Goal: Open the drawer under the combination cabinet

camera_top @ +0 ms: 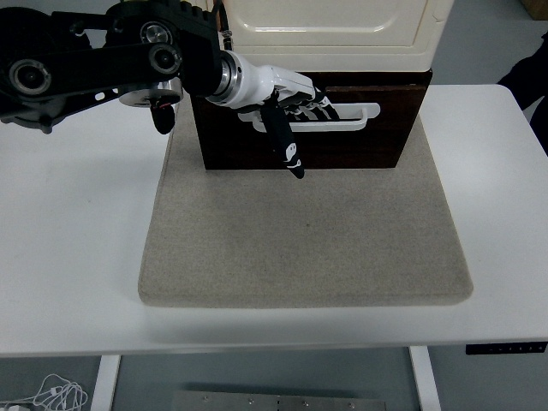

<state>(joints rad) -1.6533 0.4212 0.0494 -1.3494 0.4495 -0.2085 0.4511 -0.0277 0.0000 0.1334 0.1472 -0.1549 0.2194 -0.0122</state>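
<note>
White counter (77, 257), grey mat (304, 235); left hand (287, 103) curled round drawer (360, 141) handle (355, 116) (thumb down). Best pulled straight, level.

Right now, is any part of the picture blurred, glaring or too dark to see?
Head view: sharp and evenly lit, no strong glare; the dark drawer front hides detail around the left hand at the white handle; soft shadows only on the grey mat.
</note>
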